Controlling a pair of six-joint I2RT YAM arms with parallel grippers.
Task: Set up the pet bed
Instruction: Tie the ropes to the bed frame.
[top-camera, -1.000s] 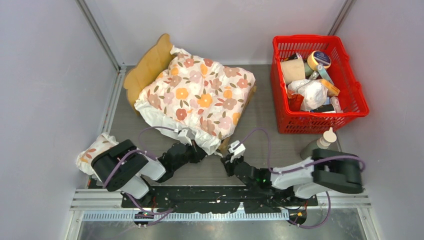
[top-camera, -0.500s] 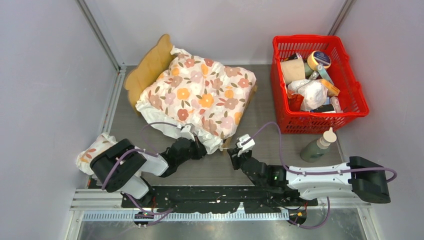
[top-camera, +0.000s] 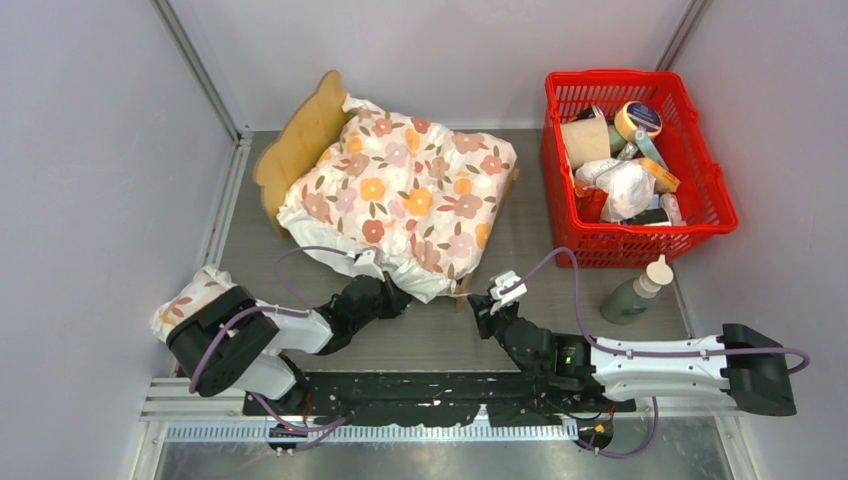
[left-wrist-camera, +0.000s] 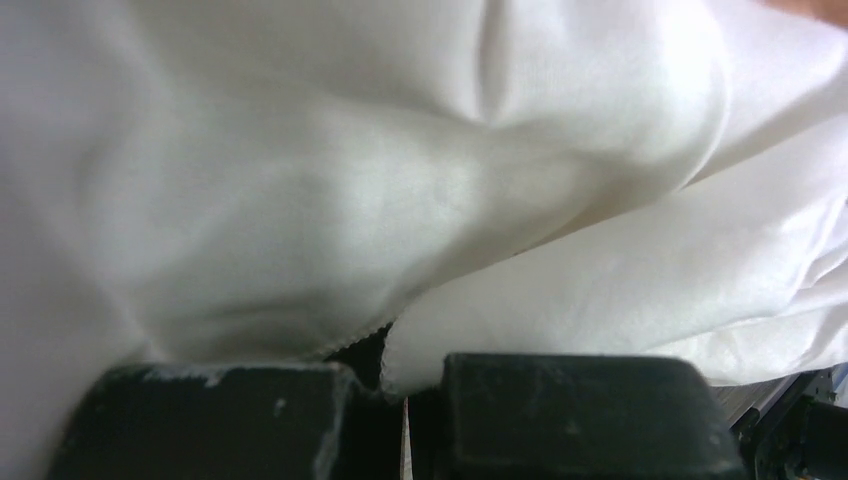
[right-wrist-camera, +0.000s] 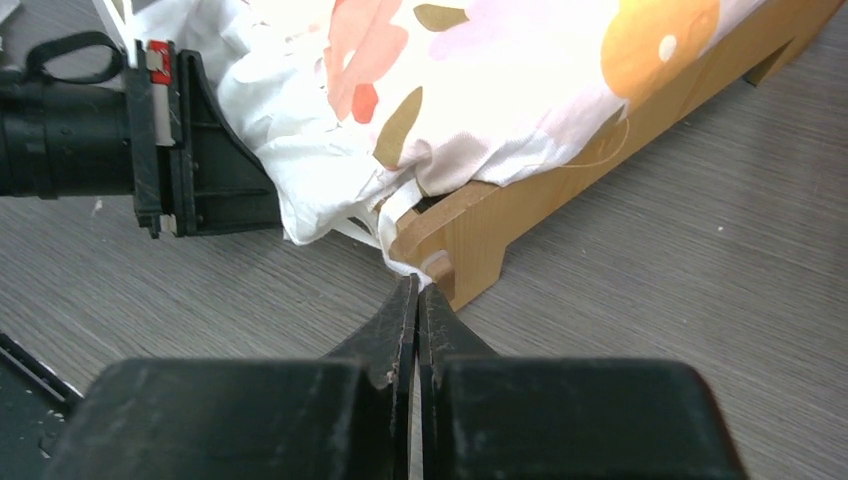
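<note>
Top view: bright, even, sharp, soft shadows. Left wrist view is blurred, the white cushion (left-wrist-camera: 400, 180) washed out. Right wrist view glares on the cushion; worktop (right-wrist-camera: 650, 250) grain is sharp.

White cushion (top-camera: 410, 200) with orange-pink flowers, light-wood pet bed (top-camera: 300, 135), red basket (top-camera: 610, 247).

No legible text, brand, number or sign in any view. Printing on packets and containers inside red plastic basket (top-camera: 560, 225) too small to read.
</note>
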